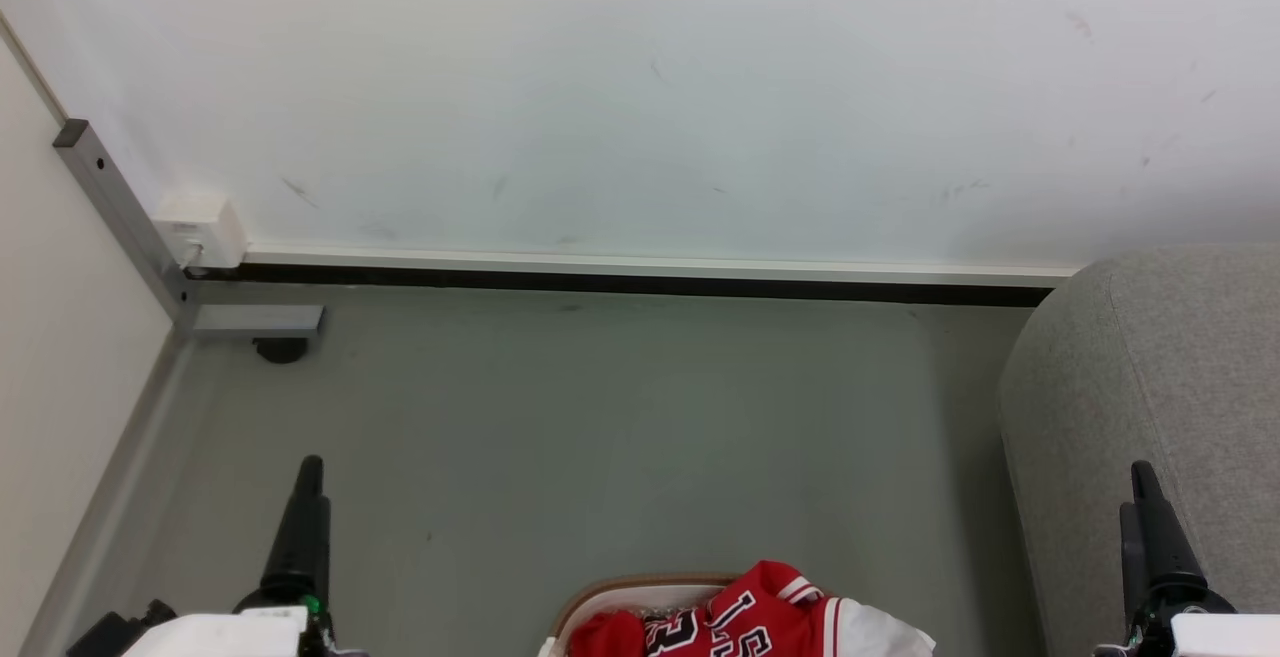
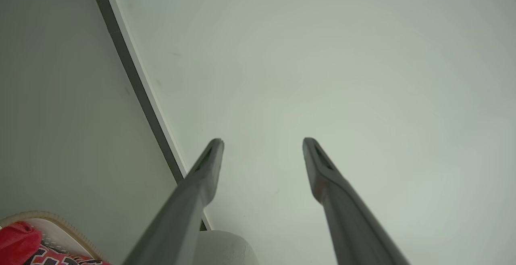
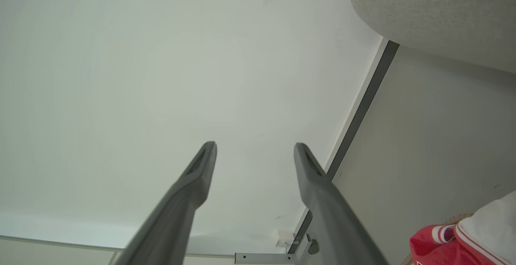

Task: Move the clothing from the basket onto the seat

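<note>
Grey floor (image 1: 600, 437); crumpled red-and-white clothing (image 1: 762, 621)

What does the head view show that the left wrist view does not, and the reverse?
Head view adds: the right gripper, a white box on the wall and a grey metal post. Left wrist view adds: the two fingers of the left gripper seen spread apart, nothing between them. Both share: the red clothing in the basket, the floor and the dark baseboard.
</note>
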Available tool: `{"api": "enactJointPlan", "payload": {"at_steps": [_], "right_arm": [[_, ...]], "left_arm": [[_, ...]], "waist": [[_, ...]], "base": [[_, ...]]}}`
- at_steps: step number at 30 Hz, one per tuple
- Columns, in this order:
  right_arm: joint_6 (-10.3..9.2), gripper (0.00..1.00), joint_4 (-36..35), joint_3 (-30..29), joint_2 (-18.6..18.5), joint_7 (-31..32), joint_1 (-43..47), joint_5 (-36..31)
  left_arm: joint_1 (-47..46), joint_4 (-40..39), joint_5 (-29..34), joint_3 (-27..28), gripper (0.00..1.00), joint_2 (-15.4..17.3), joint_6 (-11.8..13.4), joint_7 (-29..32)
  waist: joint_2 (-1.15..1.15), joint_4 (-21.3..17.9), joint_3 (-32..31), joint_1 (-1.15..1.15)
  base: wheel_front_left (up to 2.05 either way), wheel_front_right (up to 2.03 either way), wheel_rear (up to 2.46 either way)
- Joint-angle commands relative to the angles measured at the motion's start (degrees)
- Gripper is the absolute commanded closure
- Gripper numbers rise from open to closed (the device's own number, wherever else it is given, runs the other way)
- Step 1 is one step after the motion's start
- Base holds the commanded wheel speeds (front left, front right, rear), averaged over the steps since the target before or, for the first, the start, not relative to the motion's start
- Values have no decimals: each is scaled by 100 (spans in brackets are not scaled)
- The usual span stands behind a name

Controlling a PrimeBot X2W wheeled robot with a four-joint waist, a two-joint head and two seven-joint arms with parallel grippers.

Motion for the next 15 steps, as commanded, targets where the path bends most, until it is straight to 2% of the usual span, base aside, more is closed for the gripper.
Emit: {"api": "enactJointPlan", "payload": {"at_steps": [1, 9, 15], "right_arm": [[-2, 0, -116, 4, -58, -56, -80, -95], [-3, 0, -136, 26, -64, -231, -104, -690], [-4, 0, -237, 53, -67, -360, -118, -1436]], "left_arm": [[-128, -120, 164, -11, 0, 61, -5, -42], [-121, -245, 1149, -57, 0, 86, -5, -220], [-85, -357, 1971, -85, 0, 88, -5, -350]], "waist": [[0, -2, 1, 0], [0, -21, 7, 0], [0, -32, 9, 0]], "base": [[0, 0, 0], [0, 0, 0], [0, 0, 0]]}}
